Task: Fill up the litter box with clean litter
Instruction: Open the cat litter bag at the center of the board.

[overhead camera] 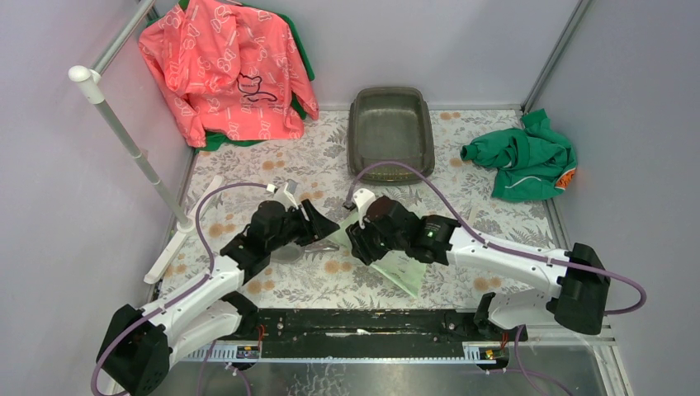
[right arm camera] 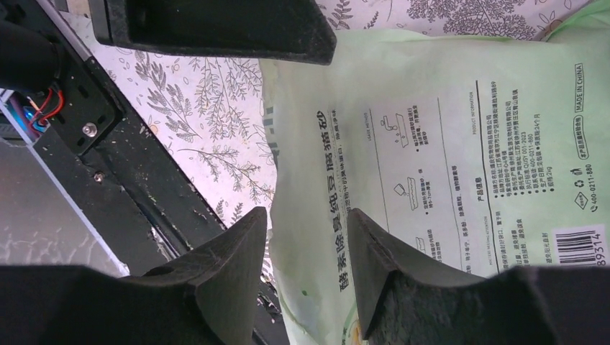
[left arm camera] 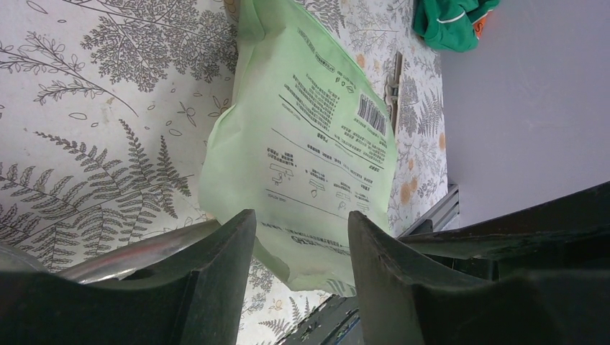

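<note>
Over bag (left arm camera: 309, 129); left hand (left arm camera: 302, 223), right hand (right arm camera: 302, 219) half-open; litter box (overhead camera: 354, 124) well beyond

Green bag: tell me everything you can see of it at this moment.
The green bag is a pale green plastic pouch, printed in black with text panels, small pictograms and a barcode. It lies flat on the leaf-patterned tablecloth close to the arms' bases, set diagonally. From above it is mostly hidden under the right arm. The left gripper and right gripper stand over it with jaws apart. The left one does not touch it; whether the right one does cannot be told.
</note>
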Controlling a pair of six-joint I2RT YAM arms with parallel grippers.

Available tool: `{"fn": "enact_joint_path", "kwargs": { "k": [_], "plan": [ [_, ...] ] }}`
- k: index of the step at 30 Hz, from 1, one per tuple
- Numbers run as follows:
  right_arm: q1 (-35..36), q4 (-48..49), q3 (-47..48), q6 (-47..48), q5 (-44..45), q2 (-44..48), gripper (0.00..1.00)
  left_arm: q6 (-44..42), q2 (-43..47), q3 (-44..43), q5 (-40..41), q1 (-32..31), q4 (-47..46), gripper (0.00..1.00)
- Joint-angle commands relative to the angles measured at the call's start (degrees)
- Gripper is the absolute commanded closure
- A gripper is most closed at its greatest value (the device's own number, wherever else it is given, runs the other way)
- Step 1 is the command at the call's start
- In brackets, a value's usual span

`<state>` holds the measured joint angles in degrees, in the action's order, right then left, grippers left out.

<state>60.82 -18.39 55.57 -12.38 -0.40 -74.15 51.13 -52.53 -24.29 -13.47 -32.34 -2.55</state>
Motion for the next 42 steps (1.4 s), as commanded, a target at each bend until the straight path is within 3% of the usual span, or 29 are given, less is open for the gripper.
{"fn": "enact_joint_path", "kwargs": {
  "k": [1,14,20,42],
  "plan": [
    [2.19,-0.69,3.78,1.31,5.16,-1.24,0.48,0.42,1.31,0.01,0.40,-0.85,-0.72,0.42],
    [3.08,-0.37,4.58,1.11,9.93,-1.84,0.51,0.46,1.70,0.04,0.99,-1.54,-0.17,0.41],
    [3.09,-0.20,5.33,1.31,9.98,-1.84,0.40,0.50,1.61,0.08,1.25,-2.07,-0.15,0.42],
    [3.07,1.14,7.75,1.90,12.14,-3.46,0.44,0.98,1.88,0.03,2.66,-4.08,0.28,0.41]
  ]
}}
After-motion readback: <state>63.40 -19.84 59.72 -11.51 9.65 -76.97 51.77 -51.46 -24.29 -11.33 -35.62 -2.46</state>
